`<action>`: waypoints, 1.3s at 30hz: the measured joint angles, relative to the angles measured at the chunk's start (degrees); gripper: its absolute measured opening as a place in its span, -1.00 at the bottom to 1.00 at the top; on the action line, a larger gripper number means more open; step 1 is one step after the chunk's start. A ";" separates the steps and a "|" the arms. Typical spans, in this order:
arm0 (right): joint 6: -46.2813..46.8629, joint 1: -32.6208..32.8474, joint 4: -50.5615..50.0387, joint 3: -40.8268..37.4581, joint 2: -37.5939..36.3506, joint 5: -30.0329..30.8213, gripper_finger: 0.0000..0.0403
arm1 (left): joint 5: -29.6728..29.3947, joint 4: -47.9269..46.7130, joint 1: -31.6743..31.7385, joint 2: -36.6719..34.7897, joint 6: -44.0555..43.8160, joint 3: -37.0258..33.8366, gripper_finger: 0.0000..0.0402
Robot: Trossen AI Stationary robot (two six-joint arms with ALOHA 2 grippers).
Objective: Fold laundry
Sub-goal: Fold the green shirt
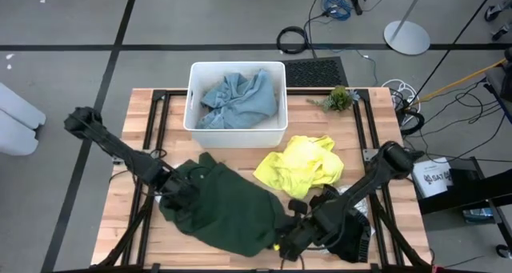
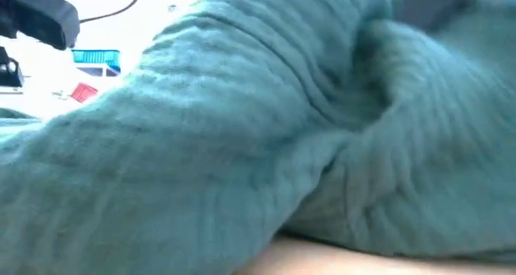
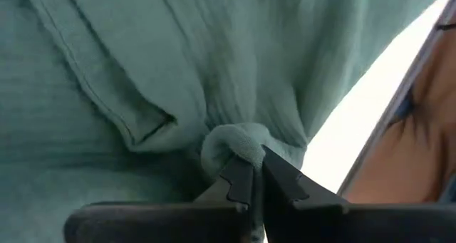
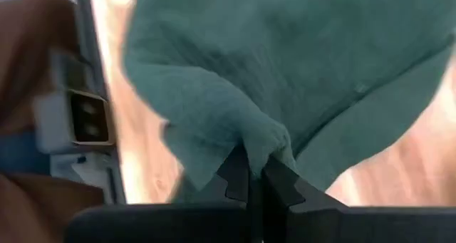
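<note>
Dark green garment pinched shut-fingered by left gripper and right gripper | small bunched pinches apparently held; slippage risked if pulled taut.

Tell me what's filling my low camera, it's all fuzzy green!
Observer: That's a dark green garment lying on the wooden table, right against your camera.
Operator: Is anybody holding it?
Observer: Yes. The left gripper has its fingers shut on a bunched fold of it.
Operator: And the other one?
Observer: The right gripper pinches another fold, at the garment's opposite side.
</note>
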 joint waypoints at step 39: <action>1.45 -1.65 1.47 0.00 5.17 -5.76 -1.00 | -20.55 1.81 -4.10 3.70 42.54 16.02 0.21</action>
